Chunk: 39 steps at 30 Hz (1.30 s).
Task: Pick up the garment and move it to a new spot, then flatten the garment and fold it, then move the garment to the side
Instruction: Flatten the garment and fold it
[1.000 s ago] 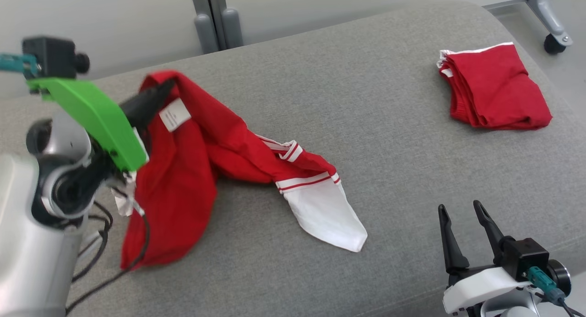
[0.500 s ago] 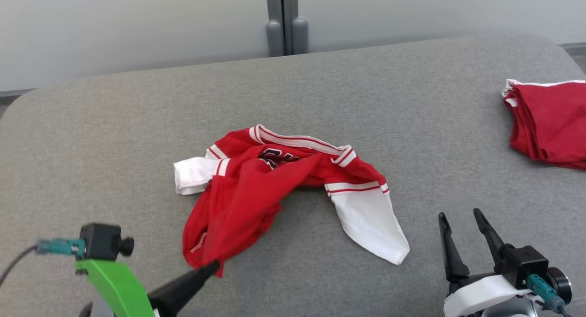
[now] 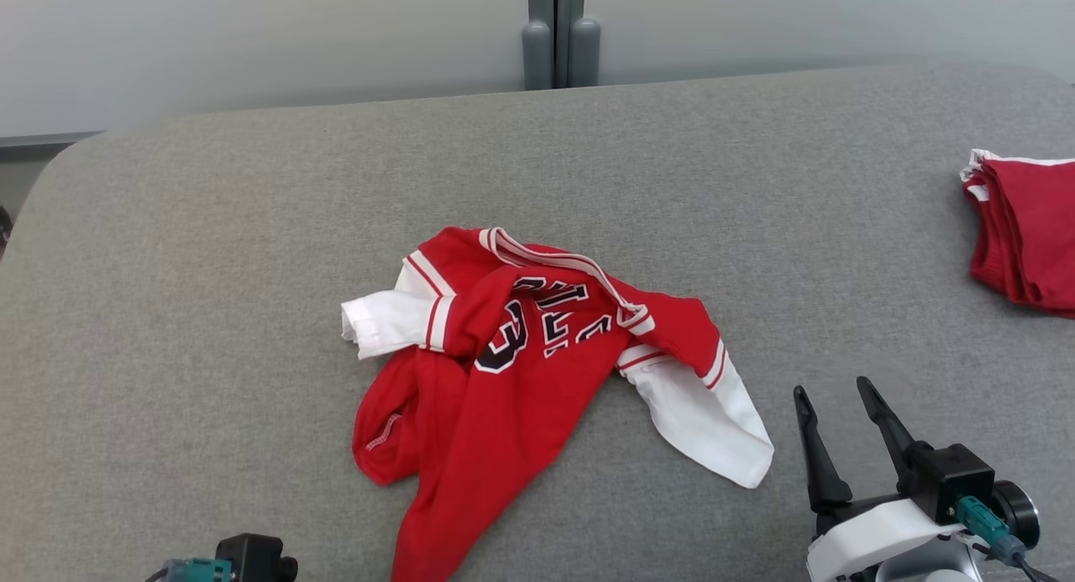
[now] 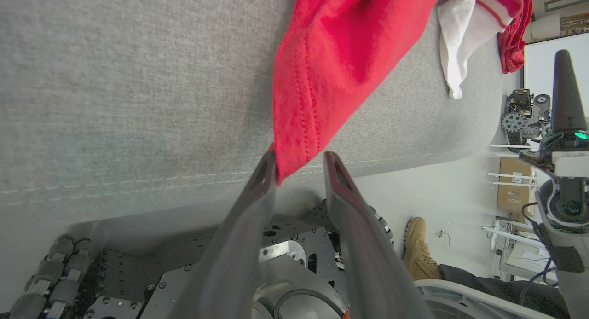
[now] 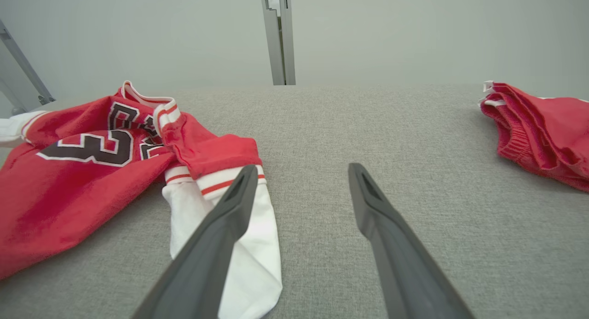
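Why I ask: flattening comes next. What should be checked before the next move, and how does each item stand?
1. Left gripper clear of jersey: not ok; jaws parted, but the hem corner lies between its tips.
2. Right gripper open, empty: ok.
3. Jersey flat: not ok; bunched, sleeves crumpled.
4. Jersey wholly on the cushion: cannot tell; hem reaches the front seam.
5. Folded red garment apart from jersey: ok, far right.
6. Person's boot clear of the arms: ok.
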### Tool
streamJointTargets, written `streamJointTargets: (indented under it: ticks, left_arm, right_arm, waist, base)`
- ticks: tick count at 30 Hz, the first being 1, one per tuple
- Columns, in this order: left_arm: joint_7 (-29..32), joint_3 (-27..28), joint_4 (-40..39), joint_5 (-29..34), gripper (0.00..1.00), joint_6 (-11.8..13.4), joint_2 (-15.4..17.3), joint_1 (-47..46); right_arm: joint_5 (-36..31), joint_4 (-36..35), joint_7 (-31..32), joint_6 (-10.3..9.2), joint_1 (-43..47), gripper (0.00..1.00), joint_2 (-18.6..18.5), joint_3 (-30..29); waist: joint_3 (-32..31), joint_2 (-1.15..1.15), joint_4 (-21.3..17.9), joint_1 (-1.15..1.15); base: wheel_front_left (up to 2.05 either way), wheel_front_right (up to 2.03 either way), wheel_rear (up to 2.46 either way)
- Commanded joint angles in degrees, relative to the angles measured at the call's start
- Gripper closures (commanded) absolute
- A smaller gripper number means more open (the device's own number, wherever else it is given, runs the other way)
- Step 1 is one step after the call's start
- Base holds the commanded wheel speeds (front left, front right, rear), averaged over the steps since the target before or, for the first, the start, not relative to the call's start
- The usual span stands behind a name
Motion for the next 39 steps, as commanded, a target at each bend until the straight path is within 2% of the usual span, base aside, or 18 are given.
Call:
streamJointTargets:
  ticks: [1,5,8,13,15,19,23,30,31,32,36,39]
  left_arm:
    - [-1.39,-0.05,-0.05,2.23,0.0,-0.38,1.11,0.41]
    - [-4.49,-0.06,-2.12,6.33,0.0,0.47,2.98,3.56]
    - [-7.06,1.63,-5.73,6.5,0.0,0.89,3.29,4.64]
    - [-10.45,4.51,-8.5,8.85,0.0,4.91,1.11,-0.41]
    - [-10.78,3.76,-6.51,10.64,0.0,6.21,-0.04,-3.58]
    - [-11.09,1.4,-0.23,12.47,0.0,6.18,-3.62,-10.57]
    - [-12.79,-0.3,8.89,16.32,0.0,6.82,-5.62,-17.66]
    - [-13.81,-0.41,20.25,15.43,0.0,5.04,-8.51,-24.29]
    - [-14.48,-0.23,21.65,16.01,0.19,4.96,-8.23,-25.12]
    - [-15.16,-0.14,22.86,16.66,1.0,4.93,-7.93,-25.82]
    - [-16.85,0.39,24.12,16.41,1.0,3.97,-7.89,-26.58]
    - [-20.59,2.23,23.71,17.88,1.0,5.62,-6.69,-27.71]
  right_arm:
    - [0.28,0.03,-0.15,-0.09,-0.29,0.0,-0.25,-0.21]
    - [0.32,0.11,-0.15,-0.09,0.64,0.0,-0.05,-0.4]
    - [0.39,0.14,-0.15,-0.08,0.71,0.0,0.02,-0.38]
    - [0.3,0.11,-0.15,-0.09,-0.34,0.0,0.15,0.1]
    - [0.23,0.05,-0.15,-0.09,-1.22,0.0,0.06,0.54]
    - [0.41,-0.3,-0.15,-0.09,-2.42,0.0,-0.46,1.24]
    - [0.46,-0.23,-0.15,-0.08,-3.1,0.0,-0.92,1.52]
    - [0.58,-0.31,-0.15,-0.08,-3.31,0.0,-0.78,1.38]
    - [0.61,-0.3,-0.15,-0.09,-3.44,0.0,-0.71,1.5]
    - [0.64,-0.25,-0.15,-0.08,-3.58,0.0,-0.63,1.53]
    - [0.85,-0.37,-0.15,-0.08,-3.39,0.0,-0.39,0.85]
    - [0.69,-0.26,-0.15,-0.09,-3.19,0.0,-0.29,0.67]
  waist:
    - [0.09,0.0,-0.82,0.0]
    - [-0.07,0.0,-1.57,0.0]
    - [0.0,0.0,-1.9,0.0]
    - [0.7,0.0,-2.4,0.0]
    - [1.39,0.0,-2.97,0.0]
    - [2.82,0.0,-4.14,0.0]
    - [4.09,0.0,-5.48,0.0]
    - [5.48,0.0,-7.2,0.0]
    - [5.61,0.0,-7.42,0.0]
    - [5.7,0.0,-7.59,0.0]
    - [5.8,0.0,-7.54,0.0]
    - [5.96,0.0,-7.14,0.0]
  base:
    - [0.0,0.0,0.0]
    - [0.0,0.0,0.0]
    - [0.0,0.0,0.0]
    - [0.0,0.0,0.0]
    - [0.0,0.0,0.0]
    - [0.0,0.0,0.0]
    - [0.0,0.0,0.0]
    - [0.0,0.0,0.0]
    - [0.0,0.0,0.0]
    - [0.0,0.0,0.0]
    - [0.0,0.0,0.0]
    - [0.0,0.0,0.0]
